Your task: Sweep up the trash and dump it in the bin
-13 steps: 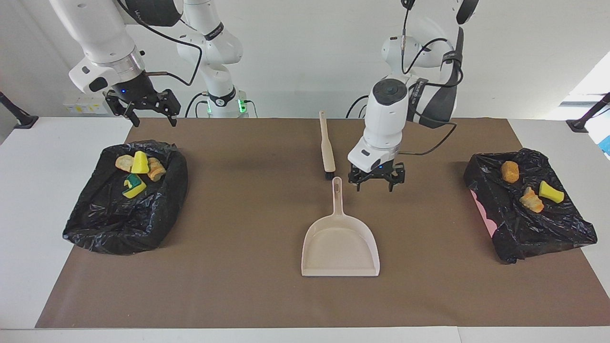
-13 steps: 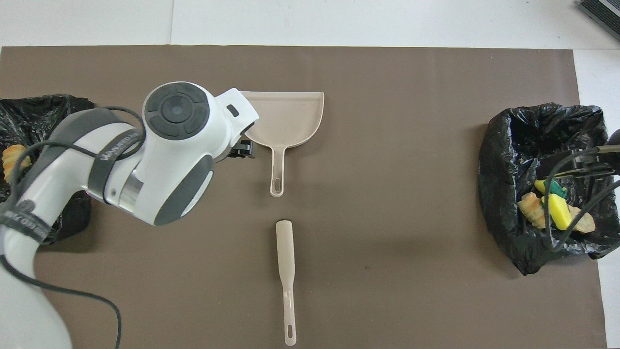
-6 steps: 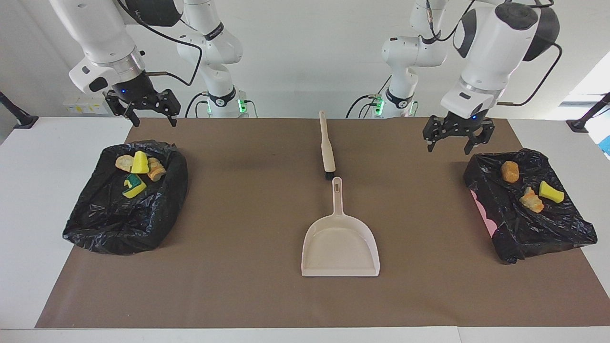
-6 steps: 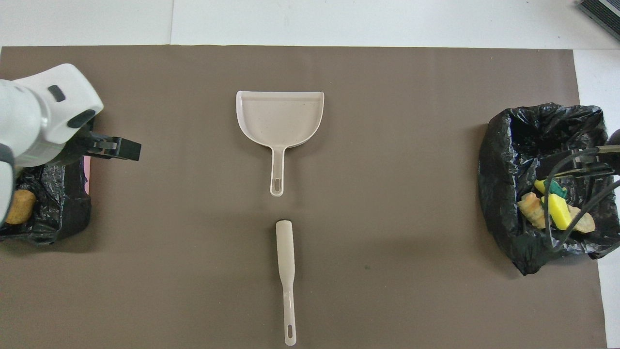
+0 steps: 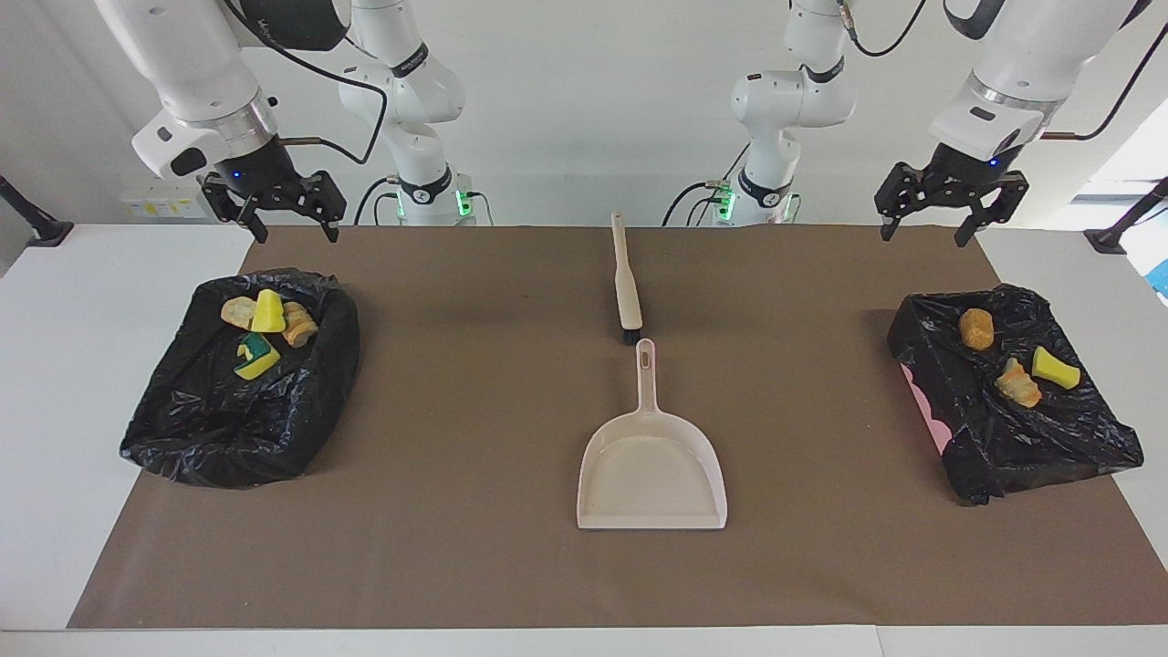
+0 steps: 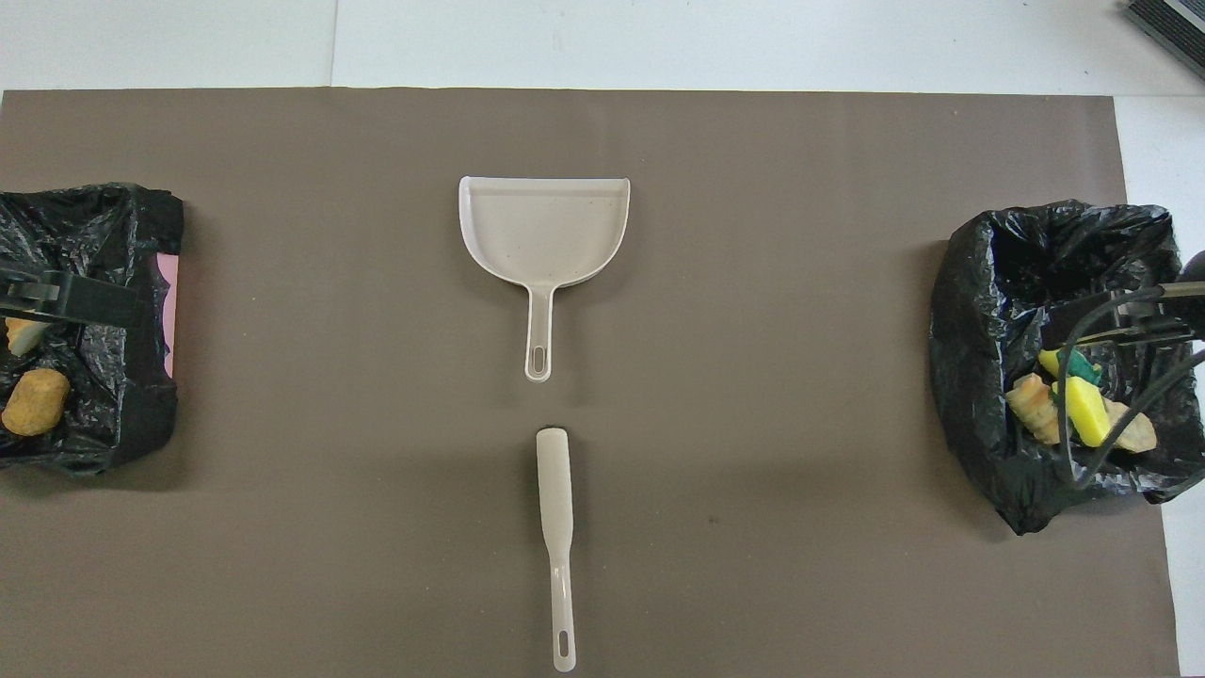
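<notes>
Yellow and tan trash (image 5: 269,324) heaped in bins (image 5: 164,429)

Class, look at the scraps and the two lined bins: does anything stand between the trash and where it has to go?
Nothing visible does: the scraps already lie in the bins, on the black liners. Left gripper and right gripper hang open above the table's robot end.

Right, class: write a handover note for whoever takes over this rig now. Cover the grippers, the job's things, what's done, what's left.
Left gripper: open, empty, raised over the left arm's end of the table.
Right gripper: open, empty, raised over the right arm's end.
Trash: four scraps in the bin at the right arm's end, three scraps in the other bin.
Brush and dustpan lie mid-mat.
Done: no scraps show on the mat. Left: nothing visible.
</notes>
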Controlling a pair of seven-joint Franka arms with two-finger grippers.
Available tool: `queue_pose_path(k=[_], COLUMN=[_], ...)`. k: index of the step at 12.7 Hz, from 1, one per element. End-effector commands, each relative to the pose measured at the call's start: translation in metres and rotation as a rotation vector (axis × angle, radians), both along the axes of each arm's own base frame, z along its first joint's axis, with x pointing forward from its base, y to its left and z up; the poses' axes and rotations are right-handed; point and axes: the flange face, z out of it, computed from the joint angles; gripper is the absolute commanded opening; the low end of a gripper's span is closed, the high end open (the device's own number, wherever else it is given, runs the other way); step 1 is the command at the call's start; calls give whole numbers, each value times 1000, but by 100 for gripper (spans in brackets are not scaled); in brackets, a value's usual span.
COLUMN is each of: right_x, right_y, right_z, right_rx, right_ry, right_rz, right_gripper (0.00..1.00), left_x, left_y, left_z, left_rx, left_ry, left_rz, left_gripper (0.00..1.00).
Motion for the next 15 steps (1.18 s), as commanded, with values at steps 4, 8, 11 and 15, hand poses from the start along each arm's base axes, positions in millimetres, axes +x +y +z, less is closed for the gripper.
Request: queue_pose_path(k=[4, 8, 11, 15], right_x=[0, 0, 0, 0], right_y=[2, 1, 1, 1], right_z=[1, 1, 1, 1], right_rx=[19, 19, 19, 19], right_ry=[7, 8, 8, 8], right_rz=[-9, -11, -11, -11], right_gripper=[100, 100, 100, 100], left_x=[-8, -10, -13, -26], left_y=[8, 9, 12, 12], left_z=[13, 12, 11, 4], left_rx=[-32, -20, 18, 29], left_ry=[12, 16, 23, 43], left_rz=[-19, -16, -18, -14], left_gripper=[100, 100, 100, 100])
